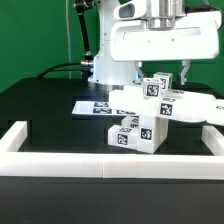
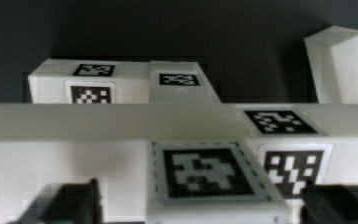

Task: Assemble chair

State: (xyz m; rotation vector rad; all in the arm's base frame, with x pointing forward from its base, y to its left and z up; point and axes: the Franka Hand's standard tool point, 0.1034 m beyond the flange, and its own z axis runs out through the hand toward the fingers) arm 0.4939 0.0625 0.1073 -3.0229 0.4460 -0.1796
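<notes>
The chair's white tagged parts stand in a cluster at mid-table. A lower block group (image 1: 138, 133) is in front, a tagged block (image 1: 155, 88) sits on top, and a long piece (image 1: 192, 108) reaches toward the exterior view's right. My gripper (image 1: 166, 74) hangs straight above the top block. In the wrist view my gripper (image 2: 202, 206) is open, and its dark fingers (image 2: 62, 202) stand on either side of a tagged block (image 2: 204, 168) with a gap on each side. A wide white slab (image 2: 87, 125), two further tagged blocks (image 2: 126, 80) and an upright post (image 2: 339, 62) lie beyond.
The marker board (image 1: 92, 107) lies flat behind the cluster on the exterior view's left. A low white border rail (image 1: 100, 163) runs along the front, with arms up the left (image 1: 14, 138) and right (image 1: 214, 138). The robot's base and cables stand at the back.
</notes>
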